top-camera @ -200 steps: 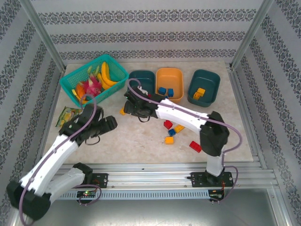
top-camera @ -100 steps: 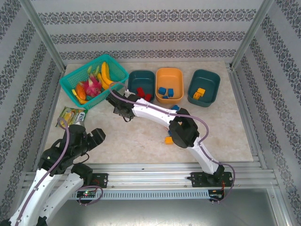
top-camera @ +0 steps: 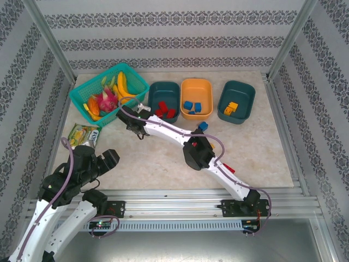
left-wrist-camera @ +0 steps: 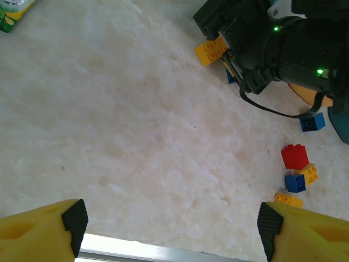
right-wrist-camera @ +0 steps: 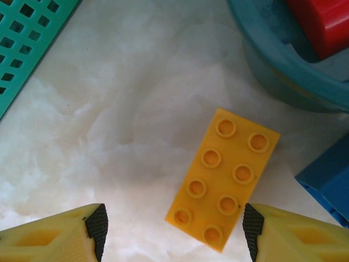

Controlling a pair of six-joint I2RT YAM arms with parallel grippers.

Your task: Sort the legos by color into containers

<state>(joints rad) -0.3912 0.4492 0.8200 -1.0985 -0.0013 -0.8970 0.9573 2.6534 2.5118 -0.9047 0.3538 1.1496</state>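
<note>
My right gripper (right-wrist-camera: 174, 226) hangs open low over the table, and a yellow eight-stud lego (right-wrist-camera: 223, 188) lies flat between its fingers, touching neither pad. From above, that gripper (top-camera: 132, 121) is left of the left dark teal container (top-camera: 164, 90), which holds red legos (top-camera: 163, 109). Blue legos lie in the orange container (top-camera: 196, 87) and yellow ones in the right teal container (top-camera: 236, 90). Loose red (left-wrist-camera: 294, 156), blue (left-wrist-camera: 295, 183) and yellow (left-wrist-camera: 309, 173) legos sit mid-table. My left gripper (left-wrist-camera: 172, 221) is open and empty near the front edge.
A teal lattice basket (top-camera: 82, 95) of toy fruit stands at the back left, close to my right gripper. A green snack packet (top-camera: 82, 134) lies in front of it. My right arm (top-camera: 180, 134) stretches diagonally across the middle. The metal front rail (left-wrist-camera: 163, 252) runs under my left gripper.
My right arm has shifted a little left and down, beside the basket, and its jaws have widened. My left arm has pulled back toward the near left corner.
</note>
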